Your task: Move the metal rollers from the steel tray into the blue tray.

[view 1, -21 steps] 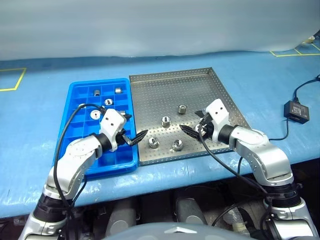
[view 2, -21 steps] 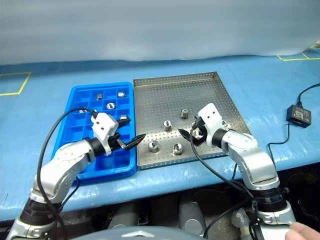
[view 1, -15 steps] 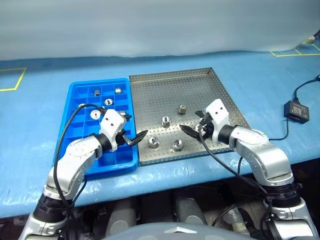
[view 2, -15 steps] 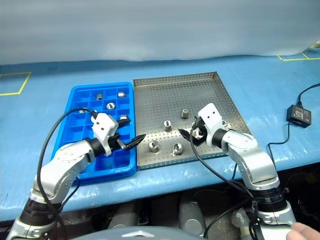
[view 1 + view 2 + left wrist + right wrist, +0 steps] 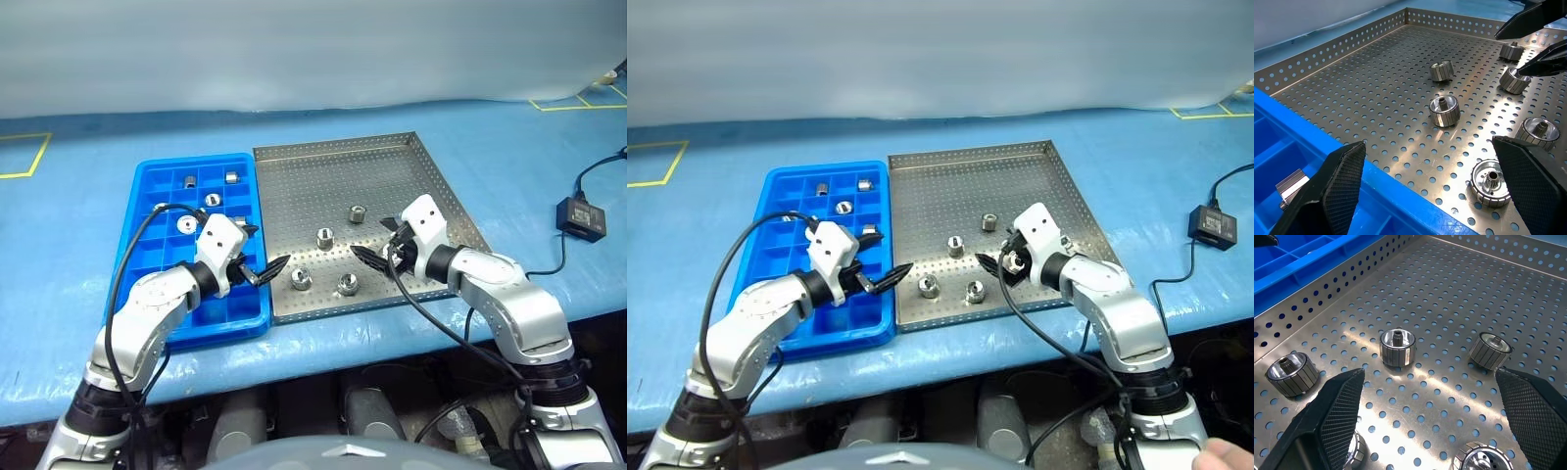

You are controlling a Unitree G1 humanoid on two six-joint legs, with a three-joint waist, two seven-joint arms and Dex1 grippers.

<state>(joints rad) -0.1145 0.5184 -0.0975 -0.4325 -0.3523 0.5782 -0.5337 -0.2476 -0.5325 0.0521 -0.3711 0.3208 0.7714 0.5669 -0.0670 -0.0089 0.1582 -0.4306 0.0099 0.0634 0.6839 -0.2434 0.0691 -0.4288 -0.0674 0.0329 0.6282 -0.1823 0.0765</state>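
1. I am holding both pairs of jaws wide apart and empty: the left gripper [image 5: 263, 271] is hovering over the seam between the two trays, and the right gripper [image 5: 377, 257] is hanging low over the steel tray [image 5: 294, 166].
2. Four rollers [image 5: 347, 284] are sitting on the steel tray's perforated floor between the grippers, well apart from each other.
3. Several more are already lying in compartments of the blue tray [image 5: 127, 259].
4. I am judging them as solid, stiff and heavy for their size, with ribbed sides and polished faces, so likely slippery and prone to rolling if tipped.
5. I am planning to pinch one across its ribbed side wall while it stands on end.
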